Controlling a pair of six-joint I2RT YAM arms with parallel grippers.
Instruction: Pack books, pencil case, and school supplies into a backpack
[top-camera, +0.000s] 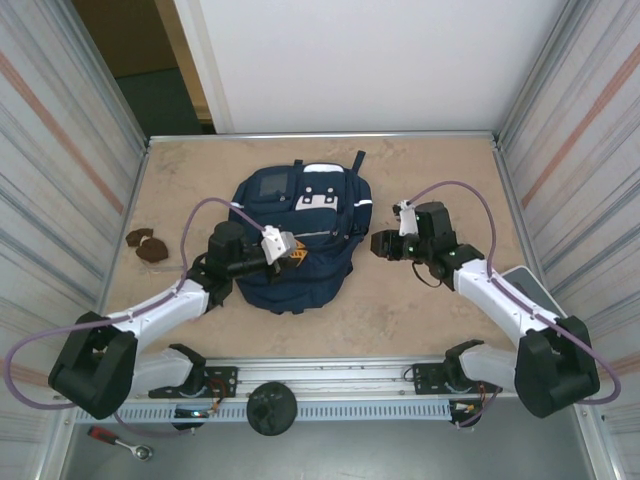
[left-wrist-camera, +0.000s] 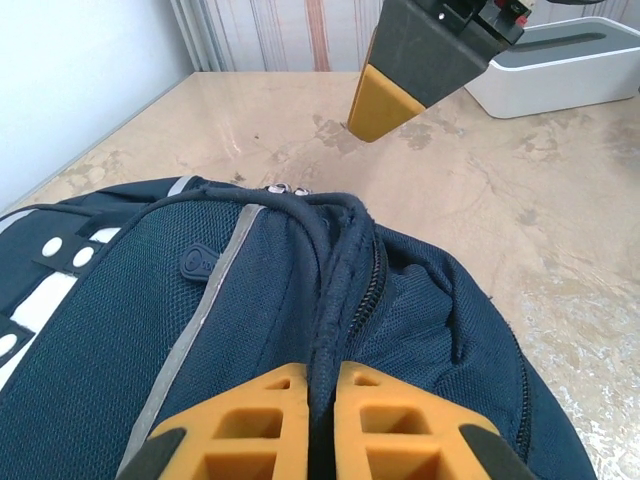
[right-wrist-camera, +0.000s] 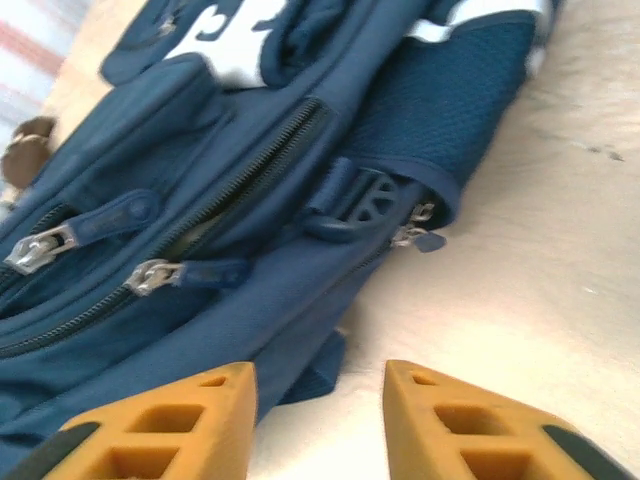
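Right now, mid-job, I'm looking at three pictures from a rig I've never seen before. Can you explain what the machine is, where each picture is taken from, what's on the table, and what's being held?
The machine is two robot arms, a left arm and a right arm. They are bolted at the near edge of a table, and each ends in a two-finger claw with orange pads. The top view looks down from above and behind them. The other two pictures come from cameras on the wrists, so each shows its own fingers at the bottom. On the table lies the backpack, navy with white stripes, with brown lumpy pieces off to its left. The left gripper is shut, pinching a ridge of the backpack's fabric. The right gripper stands open beside the bag, holding nothing.
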